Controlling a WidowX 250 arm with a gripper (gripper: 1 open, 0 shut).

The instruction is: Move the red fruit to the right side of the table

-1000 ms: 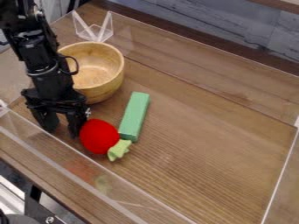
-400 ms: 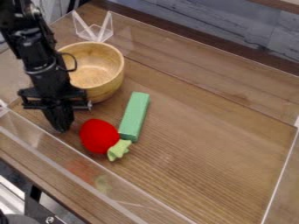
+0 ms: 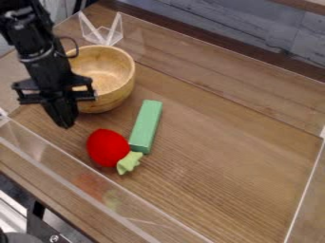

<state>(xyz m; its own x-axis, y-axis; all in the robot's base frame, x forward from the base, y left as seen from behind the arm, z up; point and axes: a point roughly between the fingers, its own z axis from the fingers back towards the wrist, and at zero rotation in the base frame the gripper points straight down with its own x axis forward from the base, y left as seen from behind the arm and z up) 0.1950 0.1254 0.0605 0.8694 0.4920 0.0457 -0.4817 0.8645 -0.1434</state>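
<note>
One clear acrylic wall (image 3: 76, 180) runs along the near edge of the table (image 3: 229, 152), and just behind it we see the red fruit (image 3: 106, 145) lying on the brown wood-grain surface in the left half of the enclosure. Its light green leafy stem (image 3: 128, 164) points toward us and slightly to the right of the picture. We find the fruit untouched: nothing grips it, and it rests on the wood alone. Just beside it, on its right, lies a long green block (image 3: 146, 125), set at a slant so that its near end comes close to the fruit and its stem, while its far end reaches back into the table. Up and to the left of the fruit in the picture, we see the gripper (image 3: 63, 119) pointing straight down, its dark fingers drawn together to a narrow tip with no gap showing between them. We see nothing held in it; the tip hangs clear of the fruit, apart from it and off to its left. Behind the gripper and partly hidden by the black arm stands a wooden bowl (image 3: 108, 71), upright on the table. Farther back still, the rear acrylic walls (image 3: 241, 47) close off the tabletop.
</note>
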